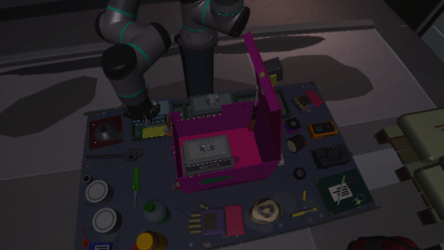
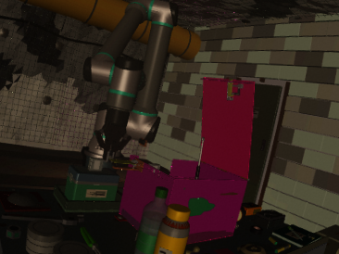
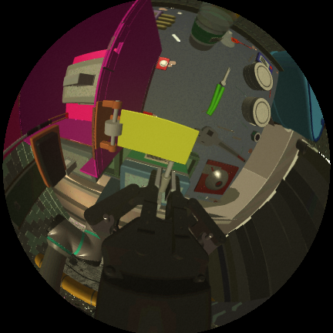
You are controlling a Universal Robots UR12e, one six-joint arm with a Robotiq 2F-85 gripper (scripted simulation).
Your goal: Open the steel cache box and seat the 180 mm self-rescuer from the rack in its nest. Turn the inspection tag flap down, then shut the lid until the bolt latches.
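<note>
The magenta cache box (image 1: 225, 154) stands in the middle of the mat with its lid (image 1: 266, 96) raised upright on the right. A grey self-rescuer (image 1: 207, 152) sits inside the box. On the box's outer left wall an orange hinge (image 3: 110, 125) carries the yellow inspection tag flap (image 3: 158, 135), which sticks out level. My gripper (image 3: 165, 184) has closed on a thin grey pin at the flap's outer edge. It sits left of the box, above a green rack (image 2: 90, 185).
Behind the box stand the arm's base column (image 1: 198, 73) and a second grey unit (image 1: 210, 102). Two round tins (image 1: 99, 191), green-handled pliers, a wrench (image 1: 115, 156), and bottles (image 2: 172, 229) lie left and front. Small devices crowd the right side.
</note>
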